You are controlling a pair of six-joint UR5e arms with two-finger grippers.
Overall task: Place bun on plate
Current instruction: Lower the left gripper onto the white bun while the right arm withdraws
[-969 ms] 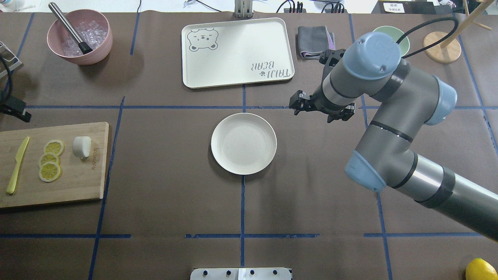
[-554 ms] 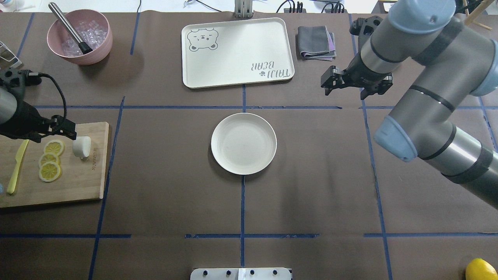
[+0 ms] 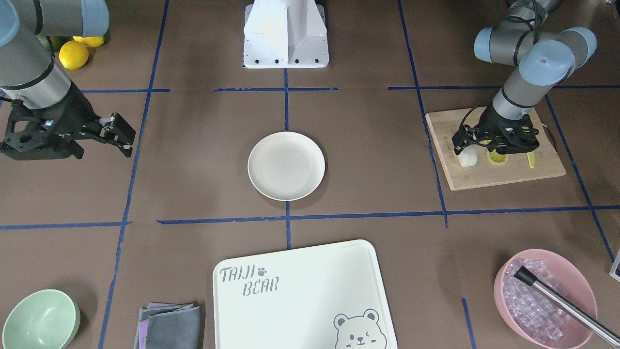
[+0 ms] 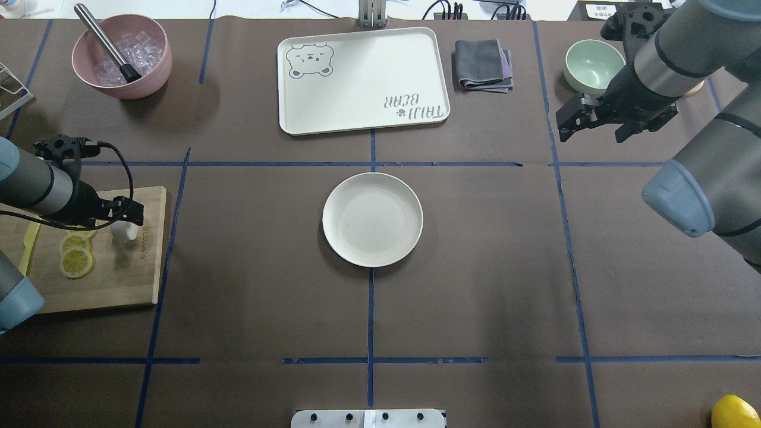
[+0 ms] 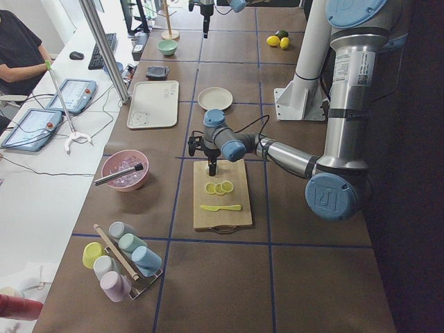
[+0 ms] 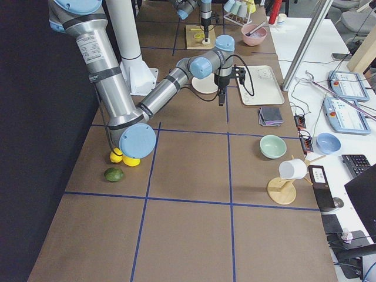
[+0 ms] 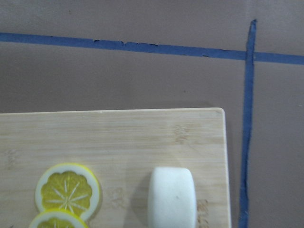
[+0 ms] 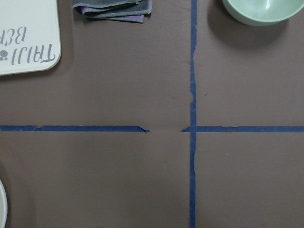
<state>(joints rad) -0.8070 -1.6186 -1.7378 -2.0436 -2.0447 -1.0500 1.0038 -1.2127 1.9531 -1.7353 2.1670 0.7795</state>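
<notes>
Operator: Report the change.

Left gripper (image 3: 496,147): I had come in over the cutting board (image 3: 484,177). My jaws stood open, empty, above the bun (image 3: 468,156), which lay well apart from the plate (image 3: 286,167). Grasping remained.

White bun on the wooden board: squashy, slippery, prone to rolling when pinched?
The small white rounded bun looks smooth and matte with soft edges, so probably light and squashy; a hard pinch may dent it. Its curved sides might slip. It rests broadly on the flat wooden cutting board, so a nudge likely slides rather than rolls it.
</notes>
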